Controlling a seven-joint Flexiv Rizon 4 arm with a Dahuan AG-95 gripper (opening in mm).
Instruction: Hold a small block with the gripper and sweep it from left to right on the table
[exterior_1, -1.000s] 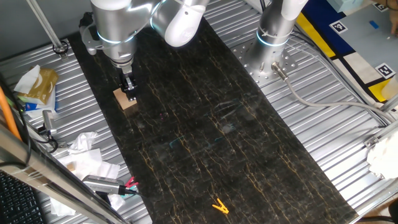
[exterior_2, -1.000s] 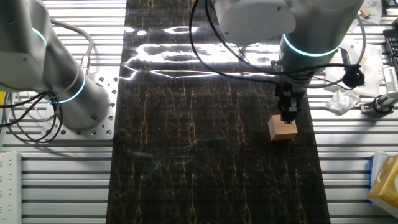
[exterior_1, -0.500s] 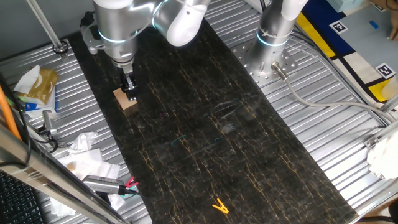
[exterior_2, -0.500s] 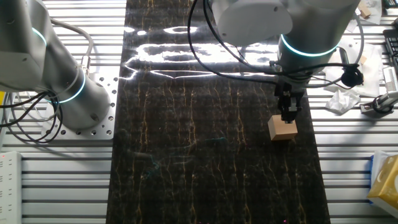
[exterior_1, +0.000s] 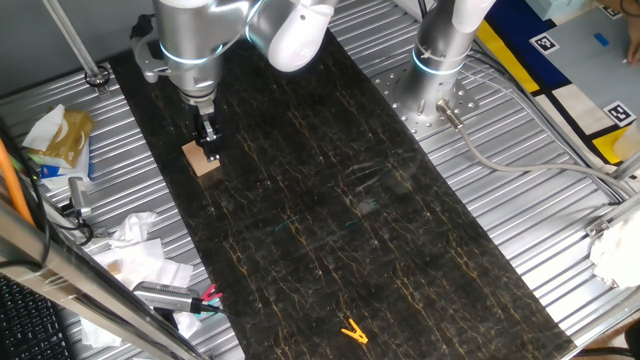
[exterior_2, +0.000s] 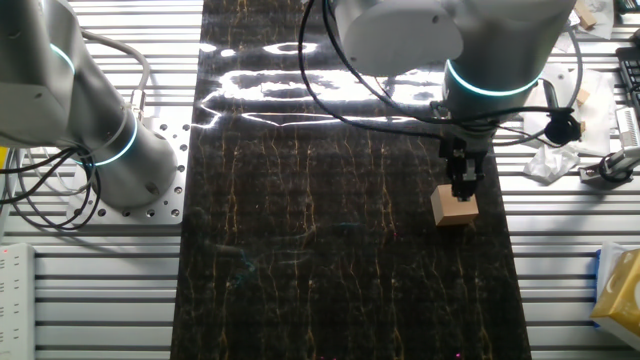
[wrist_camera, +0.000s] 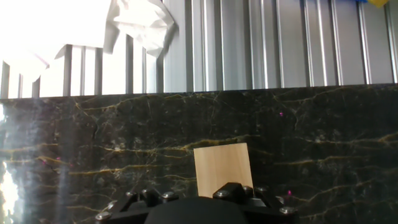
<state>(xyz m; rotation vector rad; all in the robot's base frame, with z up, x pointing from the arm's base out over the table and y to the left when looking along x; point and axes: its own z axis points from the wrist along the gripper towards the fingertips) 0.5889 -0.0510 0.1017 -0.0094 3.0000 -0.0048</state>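
The small block (exterior_1: 203, 161), a plain tan wooden cube, rests on the black gold-veined table (exterior_1: 330, 190) near its left edge. My gripper (exterior_1: 208, 150) hangs straight down from the silver arm with the blue ring, its black fingertips above the block's top face. From the other side, the gripper (exterior_2: 463, 188) stands over the right part of the block (exterior_2: 454, 208). In the hand view the block (wrist_camera: 222, 167) fills the lower middle, just right of centre, and the dark gripper body covers its bottom edge. The fingers look narrow and close together. They do not clamp the block.
The second silver arm's base (exterior_1: 438, 60) stands on the ribbed metal at the back right. Crumpled tissue and tools (exterior_1: 140, 255) lie on the ribbed sheet left of the table. A tiny yellow clip (exterior_1: 352, 331) lies at the table's near end.
The arm's upper body has shifted slightly. The gripper tips and the block stay in the same spot.
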